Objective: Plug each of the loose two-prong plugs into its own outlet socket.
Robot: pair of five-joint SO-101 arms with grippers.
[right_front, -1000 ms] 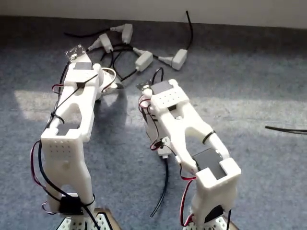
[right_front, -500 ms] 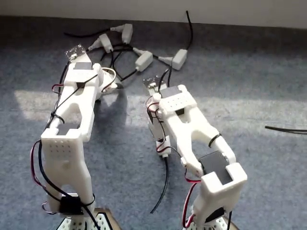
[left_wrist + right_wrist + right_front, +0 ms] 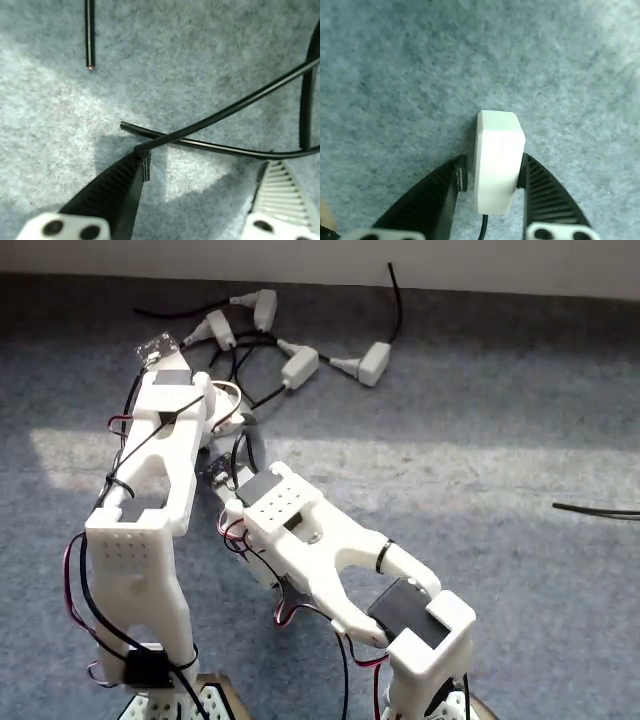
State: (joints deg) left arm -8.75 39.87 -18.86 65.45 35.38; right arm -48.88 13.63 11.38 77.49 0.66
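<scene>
1. Left gripper (image 3: pixel 202 167): spread wide, holding nothing. We see one black cord (image 3: pixel 235 105) crossing the gap and meeting the tip of the dark finger (image 3: pixel 117 187). A second cord (image 3: pixel 200 145) lies under it on the carpet. A third cord end (image 3: pixel 89 35) lies well apart.
2. Right gripper (image 3: pixel 490 172): pinching a white corded block (image 3: pixel 497 155) from both sides, its cord running back between the fingers. We cannot tell whether it is a plug or a socket.
3. Right arm (image 3: pixel 320 550): angled across towards the left arm (image 3: pixel 155 480), with its wrist just beside that arm.
4. Loose white connectors, in a row near the far wall (image 3: pixel 500 260), joined by tangled black cords:
   - one (image 3: pixel 265 308) is nearest the wall
   - one (image 3: pixel 220 330) is beside it
   - two, (image 3: pixel 300 365) and (image 3: pixel 373 363), are further right
5. Grey carpet (image 3: pixel 500 440): a broad stretch runs from the right arm to a stray black cable (image 3: pixel 595 510) at the right edge.
</scene>
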